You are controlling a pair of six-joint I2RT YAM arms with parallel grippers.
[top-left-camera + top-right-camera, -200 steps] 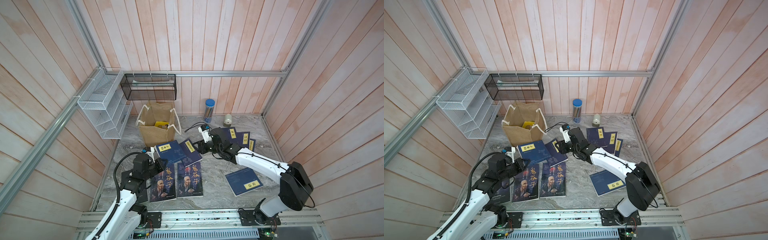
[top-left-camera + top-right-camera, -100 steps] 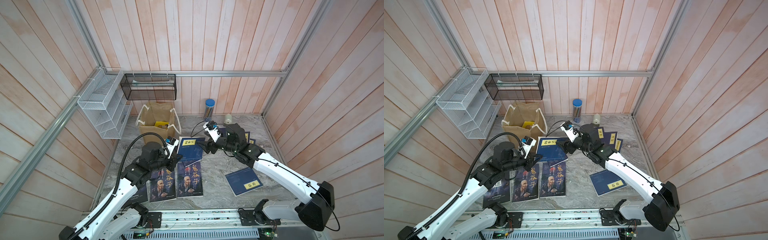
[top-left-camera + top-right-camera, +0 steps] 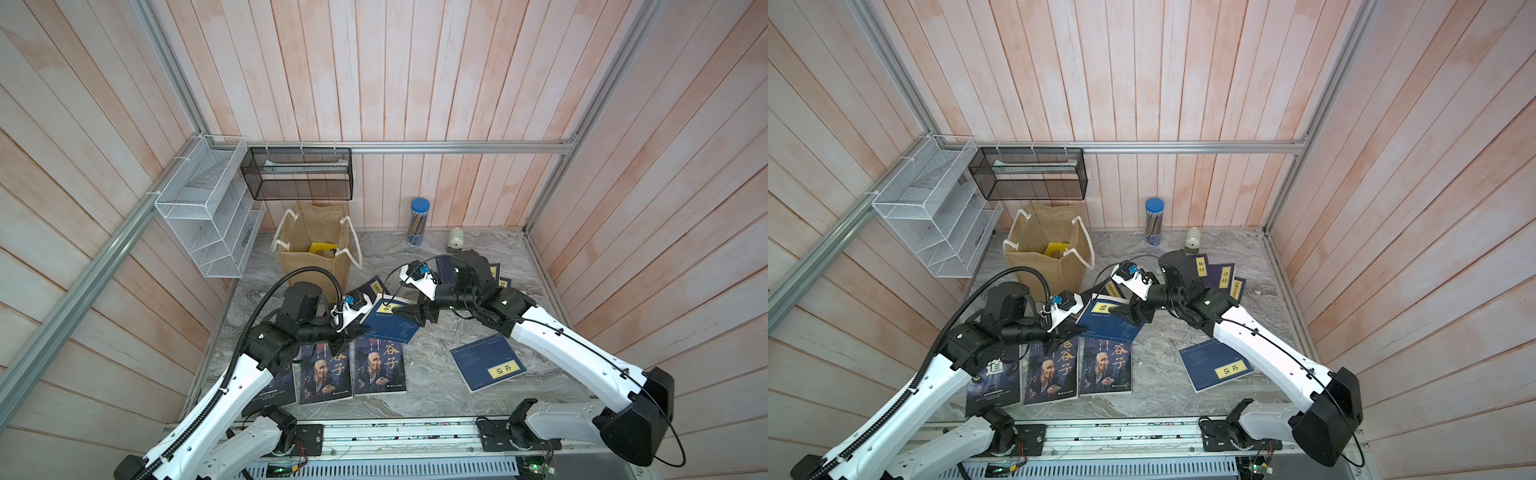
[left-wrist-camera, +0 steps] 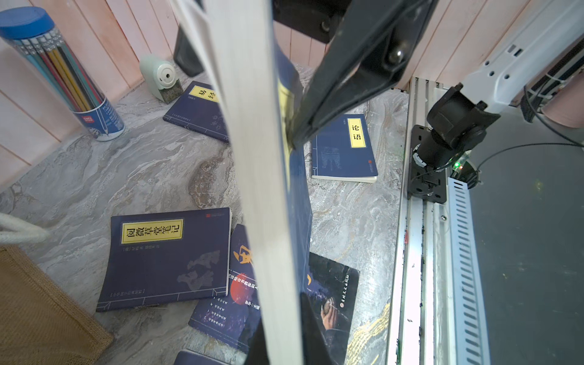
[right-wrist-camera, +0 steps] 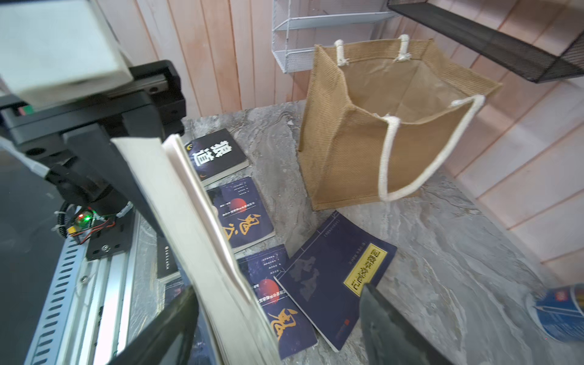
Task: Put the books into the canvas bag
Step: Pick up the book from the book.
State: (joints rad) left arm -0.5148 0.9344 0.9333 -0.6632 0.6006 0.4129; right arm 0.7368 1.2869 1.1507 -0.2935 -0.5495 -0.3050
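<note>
Where the grey marbled tabletop (image 3: 436, 395) ends, pale pink plank walls (image 3: 415, 83) rise on three sides, edged by an aluminium frame (image 3: 457, 146). One white wire rack (image 3: 208, 220) hangs at the left in both top views, and one black mesh basket (image 3: 299, 174) hangs on the back wall. One blue-lidded pencil tube (image 3: 417, 222) and one small pale green sharpener (image 3: 456, 245) stand at the back of the table.

The canvas bag (image 3: 309, 272) stands upright and open-mouthed at the table's upper left, below the basket. Its two rope handles (image 3: 355, 245) droop, and one yellow book (image 3: 319, 248) shows inside.

Ten books are visible in all. The held navy book (image 3: 388, 322) is raised at the centre between the arms. The left gripper (image 3: 355, 330) is clamped on its left edge. The right gripper (image 3: 409, 316) has its jaws wide apart on either side of the opposite edge, pinching nothing.

Five navy books lie flat:
- one navy book by the bag (image 3: 372, 286), partly beneath the held one
- one lone navy book (image 3: 486, 368) at the lower right
- three fanned navy books (image 3: 1225, 276) behind the right arm

Two portrait books (image 3: 380, 370) lie side by side at lower centre. One black book (image 3: 994, 380) lies to their left, partly under the left arm.
</note>
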